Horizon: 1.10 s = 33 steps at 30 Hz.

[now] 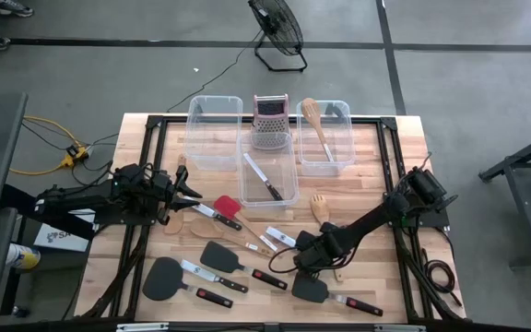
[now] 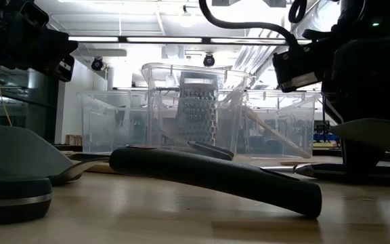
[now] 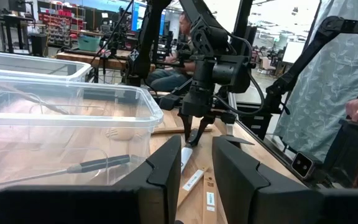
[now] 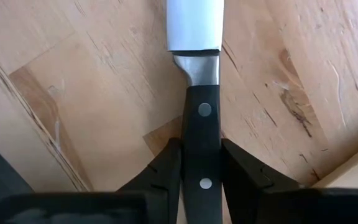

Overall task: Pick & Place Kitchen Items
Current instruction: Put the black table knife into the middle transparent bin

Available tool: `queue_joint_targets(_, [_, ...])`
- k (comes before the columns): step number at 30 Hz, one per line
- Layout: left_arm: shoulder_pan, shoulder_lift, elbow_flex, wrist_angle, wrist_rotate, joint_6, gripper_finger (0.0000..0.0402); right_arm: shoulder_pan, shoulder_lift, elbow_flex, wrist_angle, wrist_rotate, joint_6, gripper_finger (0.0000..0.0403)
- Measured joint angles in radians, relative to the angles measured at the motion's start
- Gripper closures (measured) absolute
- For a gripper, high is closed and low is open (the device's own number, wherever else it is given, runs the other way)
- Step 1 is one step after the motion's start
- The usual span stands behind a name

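Observation:
Several utensils lie on the wooden table point(image 1: 376, 184): a red spatula point(image 1: 227, 205), black spatulas point(image 1: 221, 256), black-handled knives, a wooden spoon point(image 1: 215, 231) and a wooden fork point(image 1: 319, 207). My right gripper point(image 1: 304, 256) points down at the near middle, shut on a knife point(image 1: 282, 239) with a white-sleeved blade. My left gripper point(image 1: 192, 189) is open and empty at the table's left, beside the left clear bin point(image 1: 215, 129). In the left wrist view its fingers point(image 3: 194, 180) stand apart. My right gripper pinches the knife's black riveted handle point(image 4: 202, 118) between its two fingers point(image 4: 166, 165), one on each long side, a little behind the steel bolster. The fingers come from above and lie across the handle. The knife lies flat, close over the wood; whether it is lifted, I cannot tell.
Three clear bins stand at the far middle: the middle one point(image 1: 267, 166) holds a knife, the right one point(image 1: 325, 134) a wooden spoon. A steel grater point(image 1: 270, 120) stands between them. People sit in the room beyond the table's right edge point(image 3: 182, 31).

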State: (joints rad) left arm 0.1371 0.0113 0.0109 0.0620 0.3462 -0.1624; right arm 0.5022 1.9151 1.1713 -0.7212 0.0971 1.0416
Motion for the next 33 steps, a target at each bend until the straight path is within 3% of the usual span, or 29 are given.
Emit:
queue_joint_targets(18, [0.000,0.000,0.000,0.000,0.000,0.000,0.0312,0.010,-0.075,-0.004,-0.013,0.036,-0.048,0.0323])
queue_joint_targets(33, [0.000,0.000,0.000,0.000,0.000,0.000,0.0312,0.020,-0.224,-0.002,0.021,0.096,-0.161,0.0323])
